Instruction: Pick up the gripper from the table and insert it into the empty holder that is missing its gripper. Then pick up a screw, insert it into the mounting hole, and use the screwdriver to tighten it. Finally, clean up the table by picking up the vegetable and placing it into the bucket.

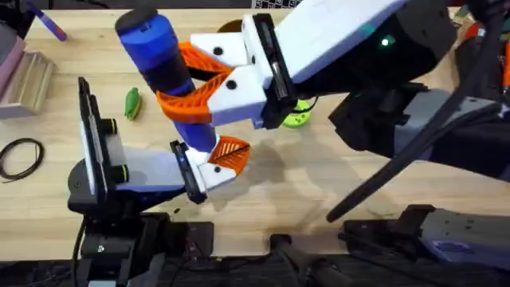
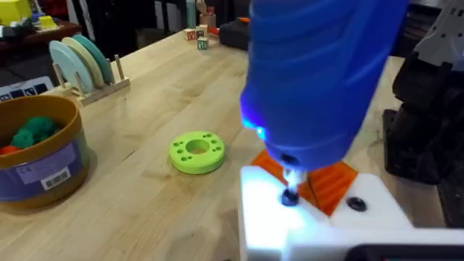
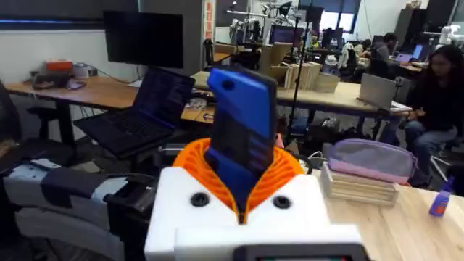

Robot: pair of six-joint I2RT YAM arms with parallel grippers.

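Screwdriver point(image 1: 163, 68) upright, clamped between the right gripper's point(image 1: 209, 80) orange fingers, long axis near vertical. Its tip sits straight down on the screw point(image 2: 289, 196) in the white holder point(image 2: 304, 217) directly beneath, orange gripper point(image 2: 330, 181) seated just behind. Left gripper point(image 1: 203, 171): can't tell its state. Vegetable point(image 1: 132, 102) lies well aside.

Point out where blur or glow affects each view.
Overhead: the right gripper and screwdriver loom large and soft close under the camera. Left wrist: the screwdriver body is blurred, a blue glow shows near its tip, and the holder looks washed out. Right wrist: the room behind is soft.
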